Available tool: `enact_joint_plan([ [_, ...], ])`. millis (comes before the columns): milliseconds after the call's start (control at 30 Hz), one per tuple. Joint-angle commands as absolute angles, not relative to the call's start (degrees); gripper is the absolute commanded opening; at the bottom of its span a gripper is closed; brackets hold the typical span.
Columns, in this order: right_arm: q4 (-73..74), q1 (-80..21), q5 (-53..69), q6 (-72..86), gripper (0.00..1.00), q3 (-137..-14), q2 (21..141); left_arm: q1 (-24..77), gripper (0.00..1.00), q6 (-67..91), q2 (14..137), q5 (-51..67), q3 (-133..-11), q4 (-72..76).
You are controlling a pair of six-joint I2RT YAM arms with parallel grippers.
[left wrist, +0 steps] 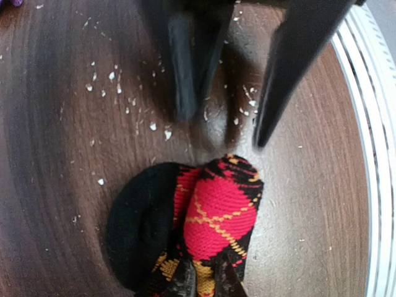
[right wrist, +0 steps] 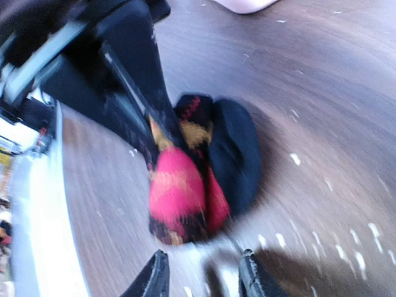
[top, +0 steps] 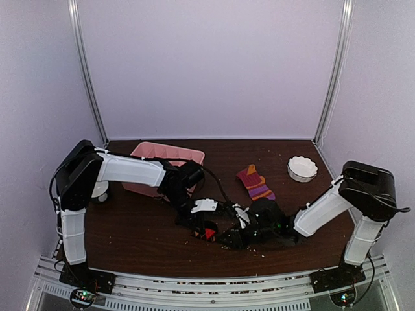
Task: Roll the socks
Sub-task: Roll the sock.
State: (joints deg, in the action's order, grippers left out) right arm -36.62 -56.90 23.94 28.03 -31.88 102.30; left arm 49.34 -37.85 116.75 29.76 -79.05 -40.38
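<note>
Pink tray (top: 167,154) at ten o'clock on the dark wooden table (top: 136,227), white bowl (top: 302,168) at two o'clock, pale crumbs (left wrist: 117,80) scattered

The top view looks down from high behind the near edge, taking in the whole table (top: 142,240) up to the back wall (top: 207,65); the left wrist view hangs close over the red-and-black sock (left wrist: 216,216), looking rightwards; the right wrist view, low and blurred, faces the same sock (right wrist: 179,198) from the opposite side.
</note>
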Motion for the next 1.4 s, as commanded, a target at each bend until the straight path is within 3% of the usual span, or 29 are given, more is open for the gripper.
enact_joint_plan([
  [0,-32.39,-63.76,8.25,18.04,0.44,-23.89,97.19,48.08,0.10,-36.39,121.88,26.08,-79.55,-47.36],
  [167,-28.45,-70.37,-4.62,8.18,0.68,-23.84,92.25,47.92,0.11,-35.11,124.42,25.32,-82.00,-48.95],
  [400,-18.70,-78.62,-20.40,-4.75,0.68,-30.06,94.45,47.55,0.11,-33.26,129.08,22.70,-87.13,-51.71],
  [733,-17.62,-75.93,-20.26,-24.28,0.64,-40.40,100.62,47.56,0.11,-31.99,133.03,19.12,-91.46,-53.66],
  [967,-16.23,-72.43,-14.20,-27.95,0.59,-46.17,104.57,47.51,0.11,-32.62,134.58,18.19,-93.50,-54.64],
  [1200,-12.22,-68.21,-7.59,-25.61,0.46,-48.54,108.03,47.31,0.14,-33.73,134.19,18.89,-93.27,-54.46],
  [1267,-10.84,-67.02,-5.31,-23.33,0.40,-48.88,109.08,47.03,0.22,-34.23,133.26,19.65,-92.33,-53.77],
  [1367,-8.59,-65.81,-0.54,-20.49,0.27,-49.18,110.36,45.99,0.41,-34.89,130.25,22.24,-90.11,-51.87],
])
